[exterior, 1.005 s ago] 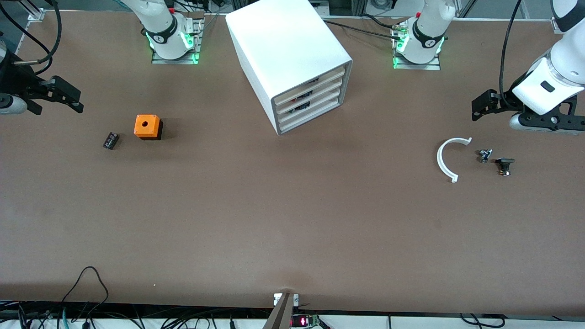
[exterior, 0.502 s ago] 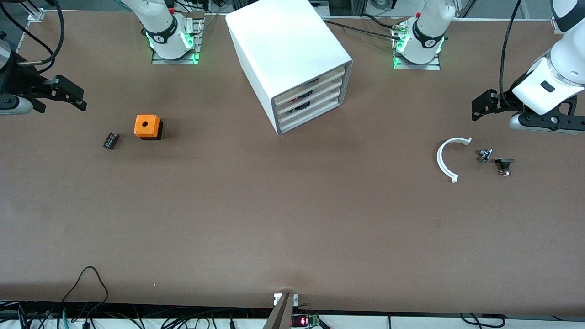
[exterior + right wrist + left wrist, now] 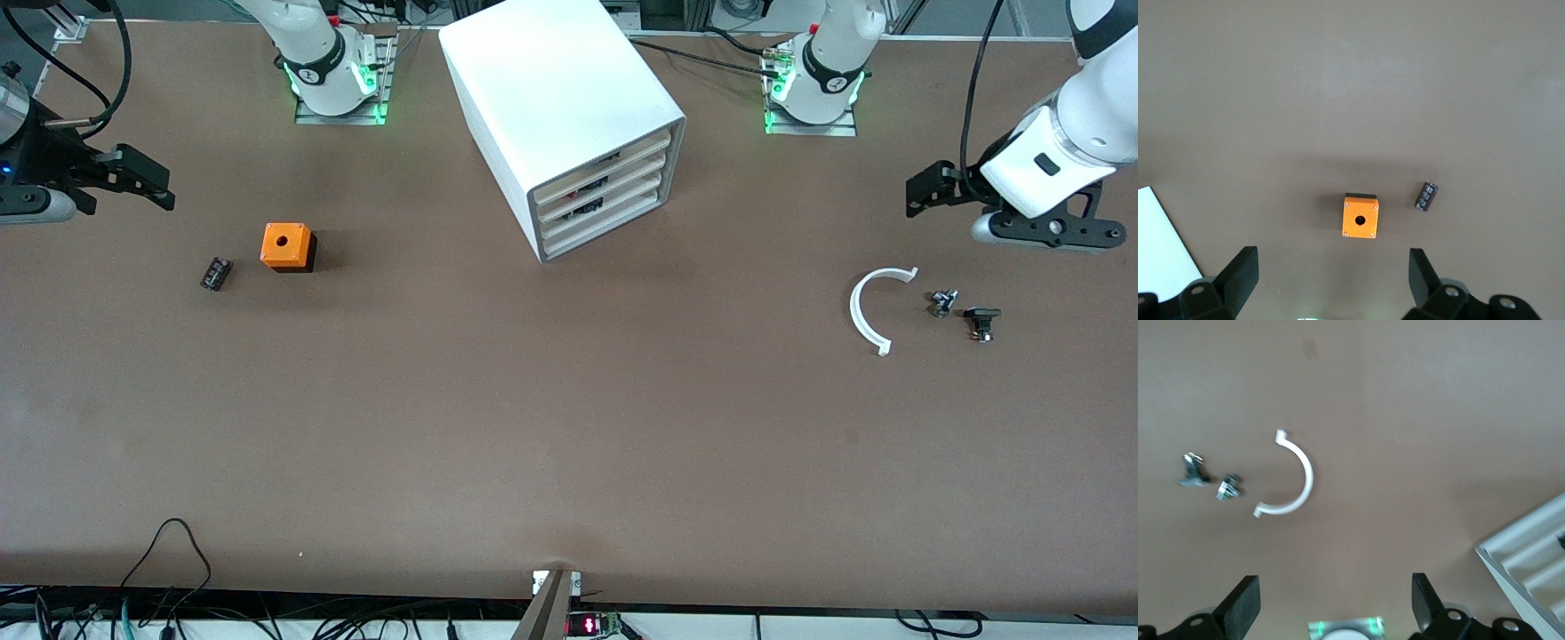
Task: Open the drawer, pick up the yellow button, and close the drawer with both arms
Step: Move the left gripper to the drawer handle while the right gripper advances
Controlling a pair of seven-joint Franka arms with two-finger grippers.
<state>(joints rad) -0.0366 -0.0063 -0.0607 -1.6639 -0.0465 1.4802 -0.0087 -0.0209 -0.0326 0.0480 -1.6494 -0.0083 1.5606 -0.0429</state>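
Note:
The white cabinet (image 3: 560,98) stands at the middle of the table near the arms' bases. Its highest drawer (image 3: 606,155), with a cream front, is shut, and so are the two below it. A corner of the cabinet shows in the left wrist view (image 3: 1531,553). The button is out of view. My left gripper (image 3: 925,191) hangs open and empty over the table at the left arm's end; its fingers (image 3: 1241,610) are wide apart. My right gripper (image 3: 147,182) hangs open and empty over the right arm's end; its fingers (image 3: 1238,277) are wide apart.
An orange cube with a round hole (image 3: 286,246) and a small flat black block (image 3: 215,273) lie toward the right arm's end. A white curved strip (image 3: 867,311), a small metal part (image 3: 943,302) and a small black part (image 3: 981,321) lie toward the left arm's end.
Both grippers have drifted a little toward the cabinet, the left one also toward the bases. Nothing on the table has moved.

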